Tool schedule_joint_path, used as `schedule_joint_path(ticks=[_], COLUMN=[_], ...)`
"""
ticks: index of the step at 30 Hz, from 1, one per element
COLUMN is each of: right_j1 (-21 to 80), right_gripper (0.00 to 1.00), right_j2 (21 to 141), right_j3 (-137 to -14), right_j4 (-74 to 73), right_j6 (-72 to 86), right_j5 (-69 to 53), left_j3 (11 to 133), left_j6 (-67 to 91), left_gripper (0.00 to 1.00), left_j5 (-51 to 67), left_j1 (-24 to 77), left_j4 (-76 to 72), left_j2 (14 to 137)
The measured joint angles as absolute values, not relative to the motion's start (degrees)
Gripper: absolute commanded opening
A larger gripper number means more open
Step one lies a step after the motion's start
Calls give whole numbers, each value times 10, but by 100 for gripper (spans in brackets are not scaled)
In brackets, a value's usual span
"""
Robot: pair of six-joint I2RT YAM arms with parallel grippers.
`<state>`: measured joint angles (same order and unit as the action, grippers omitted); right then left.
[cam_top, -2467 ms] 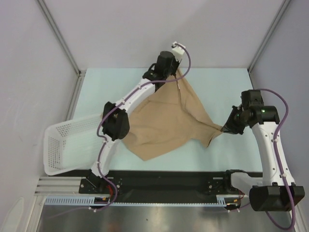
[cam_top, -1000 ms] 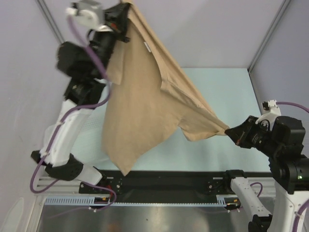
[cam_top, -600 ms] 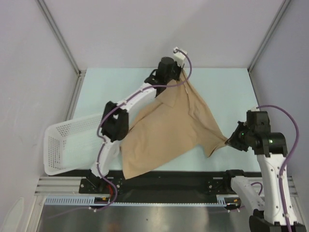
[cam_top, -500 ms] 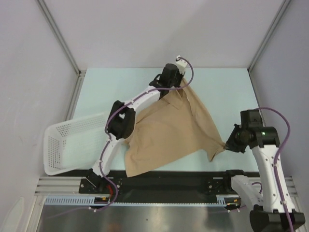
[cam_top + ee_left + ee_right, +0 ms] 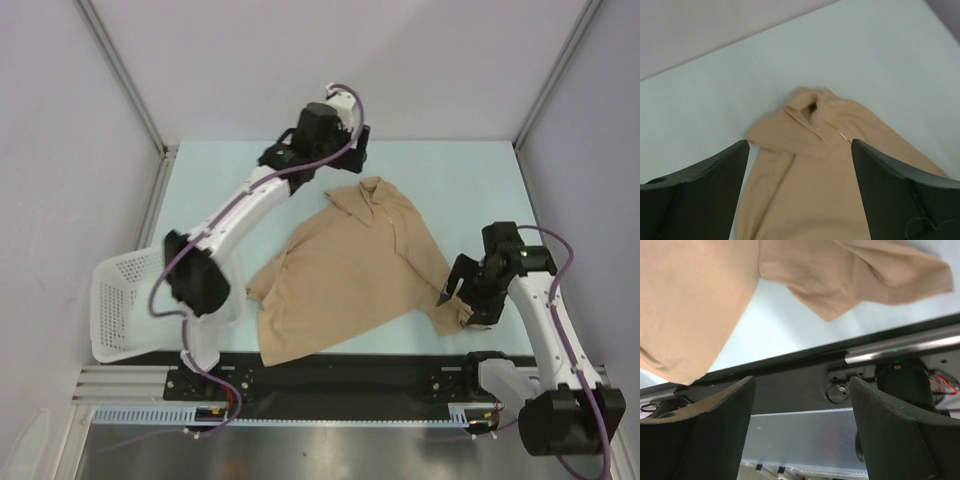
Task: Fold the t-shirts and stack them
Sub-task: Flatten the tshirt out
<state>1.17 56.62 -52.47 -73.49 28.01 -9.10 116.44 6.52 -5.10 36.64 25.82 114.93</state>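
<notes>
The tan t-shirt [image 5: 345, 270] lies spread but rumpled on the pale worktop [image 5: 450, 180], collar end toward the far side, one lower corner reaching over the near edge onto the black rail [image 5: 400, 372]. The left gripper [image 5: 352, 150] hangs above the worktop just beyond the collar, fingers spread wide w/ nothing btwn them; in the left wrist view the gripper [image 5: 797, 145] looks down on the collar [image 5: 812, 106], which sits just ahead of its tips, cloth apart from both fingers. The right gripper [image 5: 456, 298] is at the shirt's right side, nr the sleeve [image 5: 448, 318], also spread wide and pinching nothing; whether a finger touches the cloth can't be told. In the right wrist view the gripper [image 5: 800, 382] has the sleeve [image 5: 880, 270] and shirt body ahead of its tips, the rail below. A white lattice basket [image 5: 125, 300] sits well off to the left gripper's near-left side, by the left arm's elbow.
</notes>
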Motion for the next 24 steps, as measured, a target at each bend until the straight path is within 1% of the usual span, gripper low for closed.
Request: schedule_joint_path(ticks=[1, 3, 4, 6, 7, 9, 11, 12, 14, 15, 16, 17, 20, 21, 22, 24], right_j1=[12, 16, 19, 28, 36, 55, 72, 81, 99, 111, 124, 136, 164, 168, 171, 172], right_gripper=[80, 80, 81, 82, 82, 82, 82, 82, 82, 83, 83, 83, 81, 79, 74, 72], right_j2=[577, 618, 640, 685, 715, 786, 851, 878, 915, 930, 945, 958, 991, 997, 1003, 1009], right_j3=[-521, -519, -519, -525, -536, -567, -602, -617, -641, -654, -665, -677, -697, -698, -698, -698], right_j4=[-722, -686, -663, -627, -613, -579, -548, -533, -513, -507, -502, -502, -491, -490, -491, -491], right_j6=[280, 280, 280, 280, 279, 271, 267, 265, 262, 258, 254, 251, 240, 237, 234, 230], right_j5=[-98, -106, -108, -108, -103, -89, -79, -70, -47, -28, -12, 4, 39, 48, 56, 67], left_j3=[1129, 1031, 973, 873, 825, 737, 672, 642, 603, 592, 587, 585, 586, 590, 598, 622], left_j6=[80, 113, 133, 159, 172, 192, 208, 216, 227, 232, 234, 237, 239, 238, 235, 230], left_gripper=[84, 84, 95, 100, 98, 89, 81, 79, 83, 88, 96, 99, 100, 100, 100, 99], left_j5=[-36, 7, 27, 52, 57, 66, 83, 90, 93, 90, 81, 63, 10, -9, -24, -50], left_j1=[366, 366, 366, 371, 377, 390, 398, 401, 403, 403, 403, 404, 404, 402, 400, 395], left_j4=[272, 275, 278, 290, 304, 316, 325, 328, 342, 350, 357, 366, 376, 381, 386, 399], left_j2=[1100, 992, 938, 850, 813, 764, 750, 752, 769, 778, 784, 789, 791, 795, 802, 826])
